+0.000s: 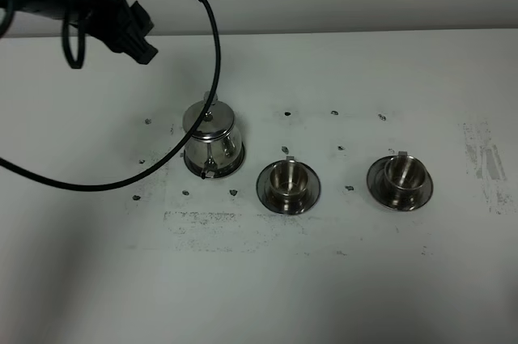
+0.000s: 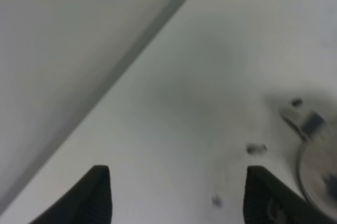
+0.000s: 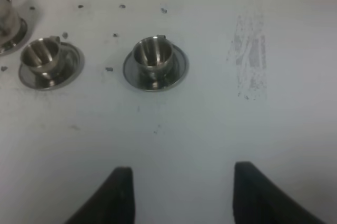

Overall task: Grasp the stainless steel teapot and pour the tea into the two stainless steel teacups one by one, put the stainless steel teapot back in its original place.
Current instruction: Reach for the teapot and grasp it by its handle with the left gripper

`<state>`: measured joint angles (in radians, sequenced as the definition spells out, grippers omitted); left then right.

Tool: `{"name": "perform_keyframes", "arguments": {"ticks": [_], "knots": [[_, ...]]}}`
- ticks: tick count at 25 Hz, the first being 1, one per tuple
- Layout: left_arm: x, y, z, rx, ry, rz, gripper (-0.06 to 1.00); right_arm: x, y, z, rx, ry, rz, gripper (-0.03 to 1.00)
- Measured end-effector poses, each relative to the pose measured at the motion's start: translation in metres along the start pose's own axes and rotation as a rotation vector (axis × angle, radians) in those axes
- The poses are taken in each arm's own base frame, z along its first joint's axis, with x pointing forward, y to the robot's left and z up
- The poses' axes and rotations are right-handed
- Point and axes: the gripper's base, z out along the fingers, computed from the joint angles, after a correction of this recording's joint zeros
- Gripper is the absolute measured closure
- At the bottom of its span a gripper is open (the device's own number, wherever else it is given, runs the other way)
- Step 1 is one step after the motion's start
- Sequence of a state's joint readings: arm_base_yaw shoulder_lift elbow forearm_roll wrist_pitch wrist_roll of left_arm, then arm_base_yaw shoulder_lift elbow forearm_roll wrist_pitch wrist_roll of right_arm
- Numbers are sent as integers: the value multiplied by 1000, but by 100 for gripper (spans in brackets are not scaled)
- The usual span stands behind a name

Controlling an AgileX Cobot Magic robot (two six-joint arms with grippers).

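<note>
The shiny bell-shaped stainless steel teapot (image 1: 212, 140) with its knobbed lid stands upright on a flat round steel saucer (image 1: 235, 167), left of centre on the white counter (image 1: 364, 279). To its right sit two small lidless steel teacups, each on its own wide saucer: one (image 1: 285, 179) just beside the teapot, the other (image 1: 401, 174) further right. The left gripper (image 2: 179, 203) hovers high behind the teapot, its fingers spread and empty. The right gripper (image 3: 181, 195) is also spread and holds nothing, facing the cups. A black cable (image 1: 212, 44) loops across the teapot.
</note>
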<state>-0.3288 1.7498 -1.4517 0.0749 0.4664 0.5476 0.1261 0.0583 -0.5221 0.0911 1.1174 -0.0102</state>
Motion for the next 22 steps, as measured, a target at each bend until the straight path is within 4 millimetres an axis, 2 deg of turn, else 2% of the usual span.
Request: {"name": "perform_keyframes", "arguments": {"ticks": [3, 6, 10, 15, 22], "knots": [[1, -11, 43, 29, 3, 1, 41, 0, 0, 0, 0, 0, 0, 55], [-6, -19, 75, 58, 17, 12, 41, 0, 0, 0, 0, 0, 0, 55], [-20, -33, 105, 101, 34, 33, 41, 0, 0, 0, 0, 0, 0, 56], [-35, -45, 116, 157, 79, 56, 41, 0, 0, 0, 0, 0, 0, 56], [-31, -48, 119, 201, 158, 88, 41, 0, 0, 0, 0, -1, 0, 56]]}}
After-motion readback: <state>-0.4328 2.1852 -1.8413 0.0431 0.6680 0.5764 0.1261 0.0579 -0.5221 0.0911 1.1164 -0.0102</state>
